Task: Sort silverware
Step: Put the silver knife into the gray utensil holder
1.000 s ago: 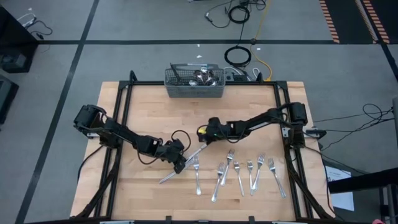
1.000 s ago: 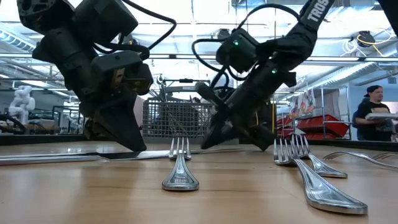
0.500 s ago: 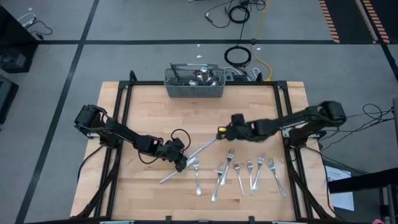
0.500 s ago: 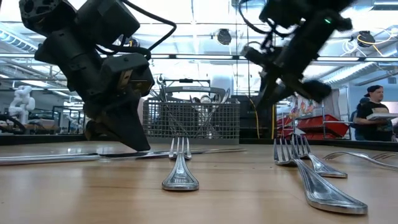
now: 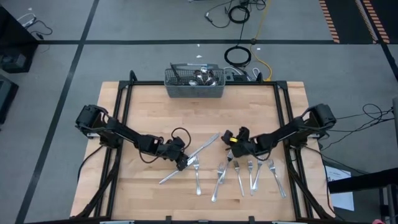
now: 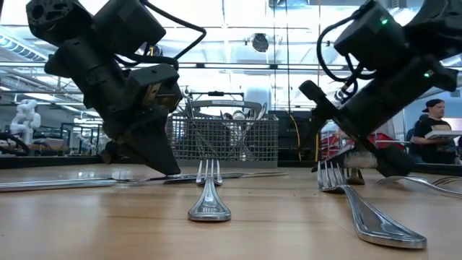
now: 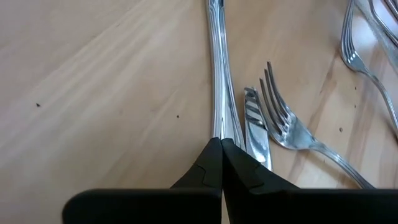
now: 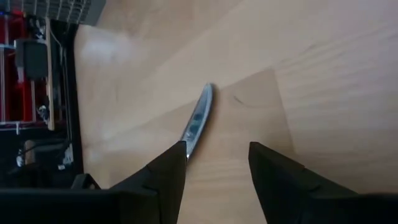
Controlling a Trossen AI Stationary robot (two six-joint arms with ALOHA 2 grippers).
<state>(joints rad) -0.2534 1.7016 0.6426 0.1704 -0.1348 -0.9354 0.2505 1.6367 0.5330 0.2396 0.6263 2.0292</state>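
Lying nearest along the table's front edge, a row of forks [image 5: 239, 174], tines pointing toward the far side. Reaching low from the left, the left gripper [image 5: 181, 163] with elbow bent, fingers [image 7: 214, 165] pressed fully together, tips touching the wood [image 5: 149, 112] on a long knife [image 5: 189, 158] that is running diagonally past them, a fork's tines [image 7: 280, 115] just beside the fingertips. Stretching in from the right, the right gripper [image 5: 234, 138] hanging just above the fork tines, fingers [image 8: 168, 174] standing well apart and holding nothing, the knife's tip [image 8: 198, 119] lying beyond the gap. Farther back, a grey mesh basket [image 5: 194, 82] at the far edge holding more silverware. No readable writing showing anywhere.
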